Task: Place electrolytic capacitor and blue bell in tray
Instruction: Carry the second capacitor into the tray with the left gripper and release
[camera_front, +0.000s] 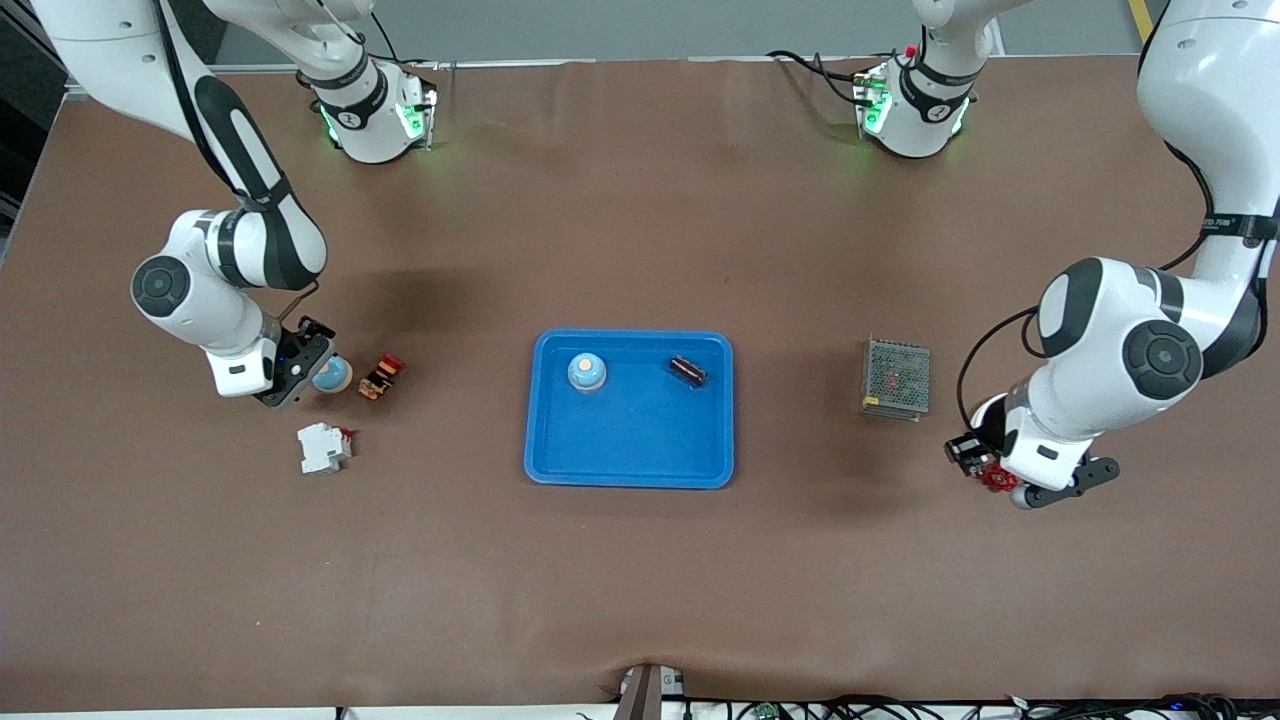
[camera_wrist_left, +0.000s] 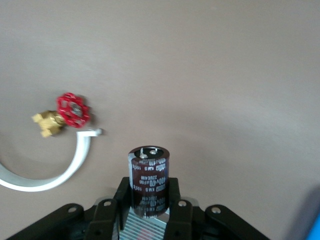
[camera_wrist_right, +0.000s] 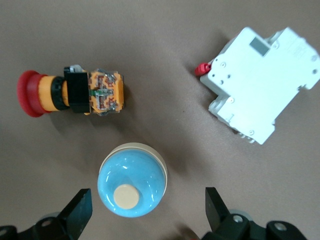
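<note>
The blue tray (camera_front: 630, 460) lies mid-table with one blue bell (camera_front: 587, 372) and one dark capacitor (camera_front: 688, 370) inside it. My left gripper (camera_wrist_left: 148, 189) is shut on a second brown electrolytic capacitor (camera_wrist_left: 148, 172), gripping its sides. It hangs well above the table at the left arm's end (camera_front: 975, 462). My right gripper (camera_wrist_right: 147, 200) is open, one finger on each side of a second blue bell (camera_wrist_right: 131, 180) without touching it. That bell (camera_front: 332, 375) stands on the table at the right arm's end, beside the right gripper (camera_front: 303, 372).
A red-capped push button (camera_wrist_right: 70, 92) and a white circuit breaker (camera_wrist_right: 260, 82) lie close to the bell on the table. A red-handled brass valve (camera_wrist_left: 70, 112) and a white curved strip (camera_wrist_left: 75, 165) lie under the left gripper. A grey mesh box (camera_front: 895, 378) sits between tray and left arm.
</note>
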